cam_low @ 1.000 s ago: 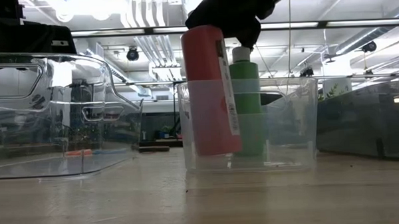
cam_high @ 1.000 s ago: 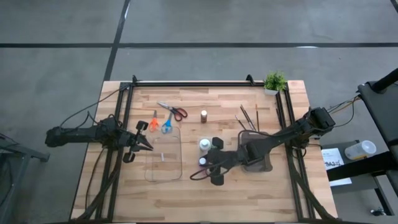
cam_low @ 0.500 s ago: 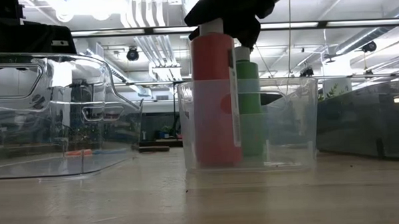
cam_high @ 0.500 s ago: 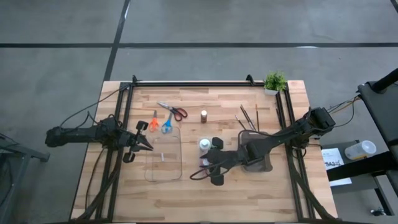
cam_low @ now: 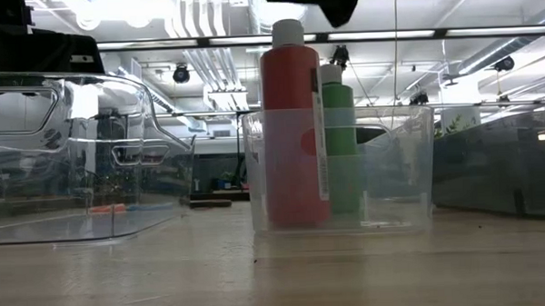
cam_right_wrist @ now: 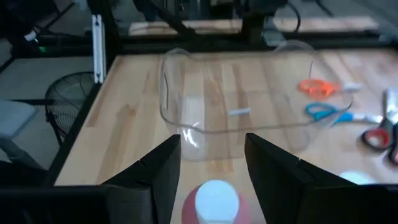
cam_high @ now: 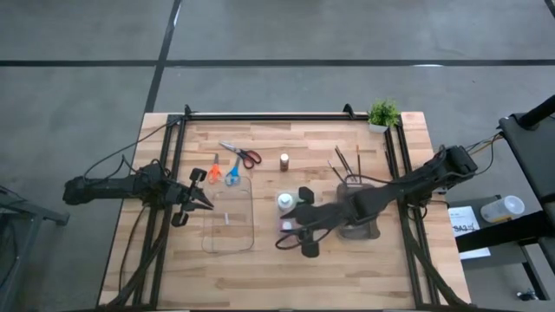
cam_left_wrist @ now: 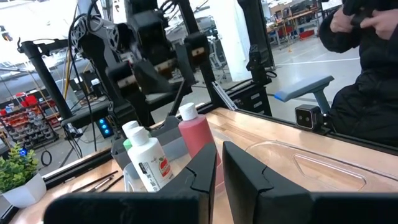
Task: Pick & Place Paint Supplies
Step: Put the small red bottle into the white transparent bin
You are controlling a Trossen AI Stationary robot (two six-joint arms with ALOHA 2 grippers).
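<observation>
Right gripper (cam_right_wrist: 208, 163) has let go of the red paint bottle (cam_low: 292, 125) — fingers now spread apart and lifted clear above its white cap, where a second ago they were still clamped on it as it went down. The bottle stands upright on its own inside the small clear bin (cam_low: 338, 169), touching or just beside the green bottle (cam_low: 341, 141) behind it; cannot tell which. So this placement looks done: three of the paint bottles are in the bin.

Still outside the bin: brownish bottle (cam_high: 284, 160) further toward the far table edge, the three scissors (cam_high: 231, 166) off to the bin's left, paintbrushes (cam_high: 343, 162) to its far right.

Left gripper (cam_left_wrist: 216, 163) waits well to the left of the bin near the scissors, unchanged — fingers nearly together, holding nothing.

Likely next for the right arm: the brownish bottle
</observation>
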